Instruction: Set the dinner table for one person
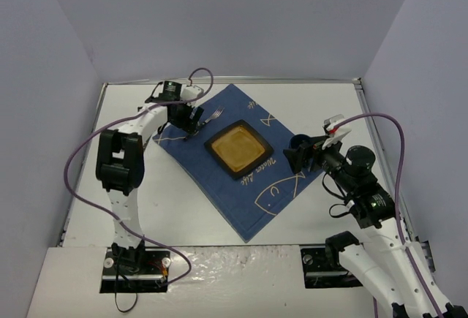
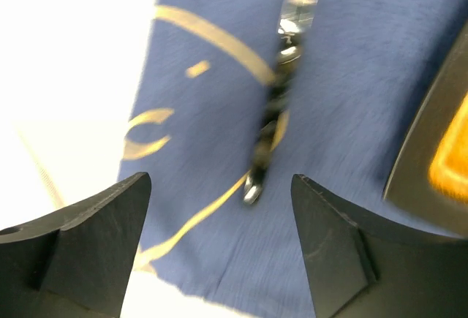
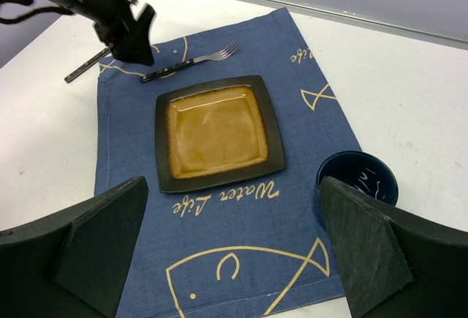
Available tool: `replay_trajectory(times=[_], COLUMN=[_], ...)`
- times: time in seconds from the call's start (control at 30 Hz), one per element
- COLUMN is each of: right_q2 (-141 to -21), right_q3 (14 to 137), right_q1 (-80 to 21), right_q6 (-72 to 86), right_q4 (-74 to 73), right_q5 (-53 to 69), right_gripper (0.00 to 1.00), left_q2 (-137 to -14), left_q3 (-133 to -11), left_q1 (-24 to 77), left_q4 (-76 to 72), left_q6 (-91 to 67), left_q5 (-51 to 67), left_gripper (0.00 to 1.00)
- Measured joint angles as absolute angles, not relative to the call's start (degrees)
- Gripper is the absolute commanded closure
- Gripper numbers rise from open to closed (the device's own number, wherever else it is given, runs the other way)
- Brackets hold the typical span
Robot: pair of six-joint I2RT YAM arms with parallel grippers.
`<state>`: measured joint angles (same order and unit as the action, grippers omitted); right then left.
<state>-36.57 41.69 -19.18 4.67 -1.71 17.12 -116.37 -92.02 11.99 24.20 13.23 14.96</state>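
Note:
The white dinner table (image 1: pixel 329 106) carries a blue fish-print cloth (image 1: pixel 252 194). A square dark plate with an amber centre (image 1: pixel 238 148) lies on the cloth. A fork with a black handle (image 2: pixel 270 124) lies on the cloth beyond the plate, and it also shows in the top view (image 1: pixel 212 117). My left gripper (image 2: pixel 219 216) is open and empty, just above the cloth at the fork's handle end. My right gripper (image 3: pixel 234 252) is open and empty above the cloth's near-right part. A dark blue cup (image 3: pixel 358 179) stands at the cloth's right edge by my right finger.
A dark knife (image 3: pixel 88 64) lies on the bare table left of the cloth, partly behind my left gripper (image 3: pixel 131 33). Grey walls close in the table on the left, back and right. The plate's rim (image 2: pixel 431 142) is just right of my left gripper.

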Motion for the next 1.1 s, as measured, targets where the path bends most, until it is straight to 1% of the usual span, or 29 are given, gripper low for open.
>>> replay_trajectory(times=[0.13, 0.23, 0.37, 0.53, 0.63, 0.73, 0.8, 1.1], right_q2=[-35.16, -33.79, -31.35, -29.39, -28.53, -27.97, -27.76, -27.57], right_q3=[41.69, 41.69, 41.69, 41.67, 41.69, 41.67, 41.67, 41.67], right_q1=[-19.18, -19.18, -19.18, -19.18, -19.18, -19.18, -19.18, -19.18], right_q6=[4.69, 4.69, 4.69, 4.71, 4.74, 4.74, 4.73, 4.98], right_q4=[-2.09, -2.47, -3.15, -4.86, -5.70, -6.36, -6.95, -8.08], right_q5=[17.15, 17.15, 17.15, 17.15, 17.15, 17.13, 17.11, 17.10], right_gripper=[0.00, 0.00, 0.00, 0.00, 0.00, 0.00, 0.00, 0.00], left_q2=[-108.88, -106.29, -106.48, -108.29, -109.25, -110.53, -111.56, -113.95], left_q3=[-87.56, -85.00, -82.54, -81.41, -81.34, -81.34, -81.34, -79.70], left_q1=[6.36, 1.73, -1.56, -4.21, -5.18, -5.69, -5.79, -5.70], left_q4=[21.98, 19.82, 19.79, 20.40, 20.34, 20.32, 20.28, 20.34], left_q6=[8.82, 5.92, 3.40, -0.04, -1.13, -1.87, -2.26, -2.33], left_q5=[14.36, 12.97, 10.30, 10.44, 10.44, 10.44, 10.45, 10.21], left_gripper=[0.27, 0.30, 0.36, 0.42, 0.49, 0.60, 0.64, 0.65])
